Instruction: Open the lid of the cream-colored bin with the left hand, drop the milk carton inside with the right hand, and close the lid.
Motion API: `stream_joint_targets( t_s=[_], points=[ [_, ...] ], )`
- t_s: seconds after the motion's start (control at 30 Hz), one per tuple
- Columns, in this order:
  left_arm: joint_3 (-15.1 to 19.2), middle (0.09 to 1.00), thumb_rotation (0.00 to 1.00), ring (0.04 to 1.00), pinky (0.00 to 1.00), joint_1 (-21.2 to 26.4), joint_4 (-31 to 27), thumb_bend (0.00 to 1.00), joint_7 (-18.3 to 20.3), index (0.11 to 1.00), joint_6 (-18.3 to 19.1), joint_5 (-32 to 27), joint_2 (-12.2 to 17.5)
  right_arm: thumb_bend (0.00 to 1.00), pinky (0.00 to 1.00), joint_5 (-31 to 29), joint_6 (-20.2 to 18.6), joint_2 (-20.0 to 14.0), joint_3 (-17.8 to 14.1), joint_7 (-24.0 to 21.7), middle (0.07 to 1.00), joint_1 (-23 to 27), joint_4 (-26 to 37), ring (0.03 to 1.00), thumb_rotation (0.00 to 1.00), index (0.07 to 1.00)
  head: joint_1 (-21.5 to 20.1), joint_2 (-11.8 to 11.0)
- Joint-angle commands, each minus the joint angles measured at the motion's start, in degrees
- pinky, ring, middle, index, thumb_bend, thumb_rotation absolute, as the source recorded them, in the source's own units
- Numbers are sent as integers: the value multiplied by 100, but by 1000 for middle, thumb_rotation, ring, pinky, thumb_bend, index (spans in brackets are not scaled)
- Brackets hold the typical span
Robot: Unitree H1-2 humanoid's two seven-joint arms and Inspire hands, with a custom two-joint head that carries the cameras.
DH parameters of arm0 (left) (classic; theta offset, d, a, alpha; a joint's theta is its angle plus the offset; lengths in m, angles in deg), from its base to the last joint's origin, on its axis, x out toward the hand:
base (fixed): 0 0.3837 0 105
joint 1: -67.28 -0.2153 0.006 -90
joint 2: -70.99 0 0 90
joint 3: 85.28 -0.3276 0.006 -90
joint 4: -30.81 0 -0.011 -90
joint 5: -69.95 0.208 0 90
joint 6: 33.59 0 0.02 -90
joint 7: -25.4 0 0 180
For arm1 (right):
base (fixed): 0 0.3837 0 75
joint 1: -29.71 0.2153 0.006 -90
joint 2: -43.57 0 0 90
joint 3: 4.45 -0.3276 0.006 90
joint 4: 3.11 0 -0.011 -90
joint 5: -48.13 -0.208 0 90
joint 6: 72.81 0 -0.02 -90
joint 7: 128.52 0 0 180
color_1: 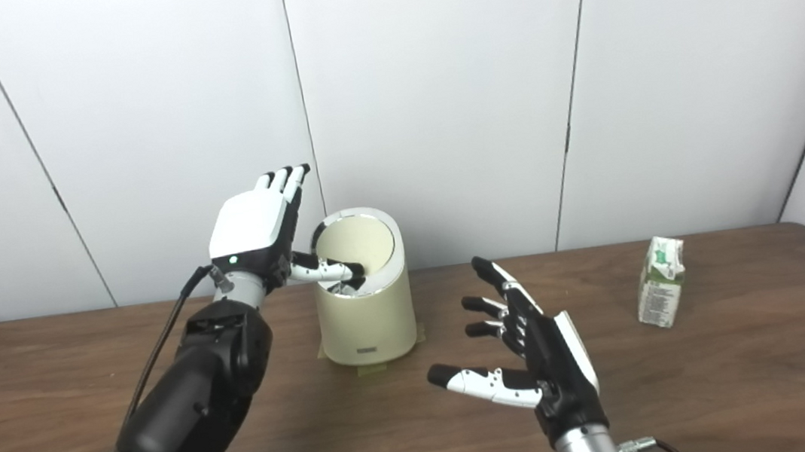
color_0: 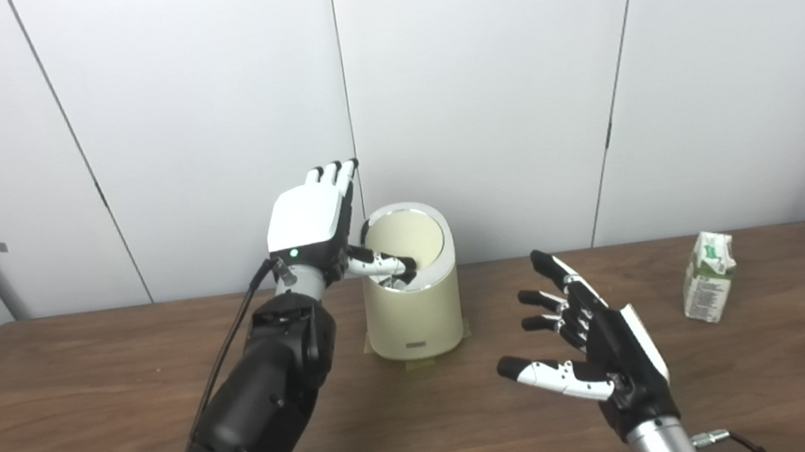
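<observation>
Wooden table [color_0: 90, 413] — milk carton [color_0: 709, 276] stands unobstructed, right.

Left arm [color_0: 257, 409]: cut off at the bottom left edge of the frame; upper part out of view.
Right arm [color_0: 662, 446]: cut off at the bottom edge just below the wrist.
Bin [color_0: 413, 308]: inside hidden; left rim partly covered by the left hand [color_0: 311, 217].
Lid [color_0: 404, 237]: lower edge behind the thumb; contact unclear.
Milk carton [color_0: 710, 276]: print too small to read.
Desk [color_0: 90, 413]: corners cut off at the lower edges.
</observation>
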Motion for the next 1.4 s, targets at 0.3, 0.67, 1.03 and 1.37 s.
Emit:
stream_joint_targets(
  t_s=[0.3,0.67,1.03,1.37],
  points=[
    [589,992,261,990,937,-117,-261,1000,-6,995,-199,-476,7,777,670,40,114,-38,22,-8,927,140,194,791,240,887,28,-1],
    [2906,958,352,888,749,-948,-1715,844,56,987,-1588,-4064,-708,756,681,-115,94,-76,-33,-59,926,136,177,789,230,890,73,13],
    [3337,798,235,742,638,-2278,-2773,749,303,823,-1592,-4973,-431,746,677,-186,84,-190,-58,-79,933,117,133,796,211,899,128,26],
    [3482,705,168,618,516,-3320,-2701,687,-51,740,-2372,-4930,-512,748,665,-235,72,-318,-80,-159,936,101,134,795,170,908,98,28]
  ],
)
